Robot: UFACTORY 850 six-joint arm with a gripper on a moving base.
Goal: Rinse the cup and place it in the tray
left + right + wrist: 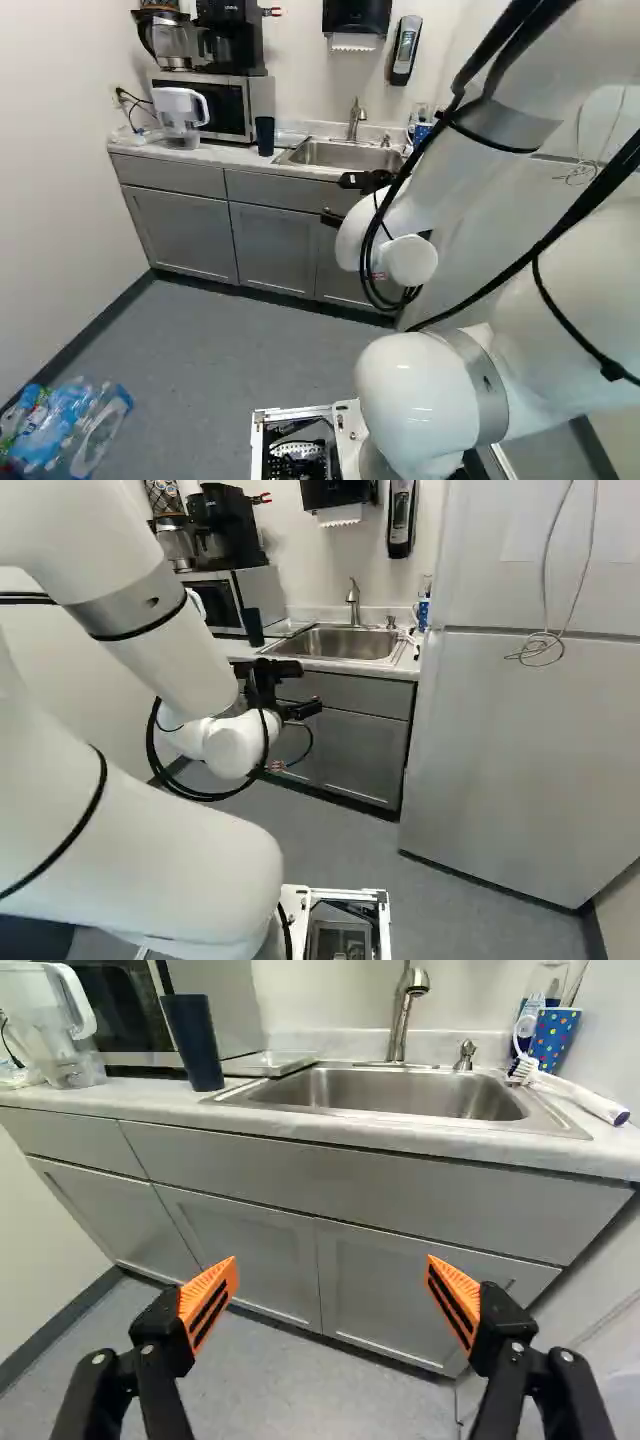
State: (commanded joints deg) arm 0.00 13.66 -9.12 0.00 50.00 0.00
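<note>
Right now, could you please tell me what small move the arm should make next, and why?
I'd probably raise the open claw toward the dark cup: it stands on the counter beside the sink, while the empty claw faces the cabinets.

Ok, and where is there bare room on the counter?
The counter is bare between the pitcher and the dark cup, and in a narrow strip before the sink. The brush and spotted cup crowd its other end.

The dark cup [193, 1045] hides part of the tray [268, 1064] in the wrist view, and the near rim of the sink [545, 1120] hides its floor. Near left, the bottles [58, 425], and right, the refrigerator [530, 740], are cut off.
</note>
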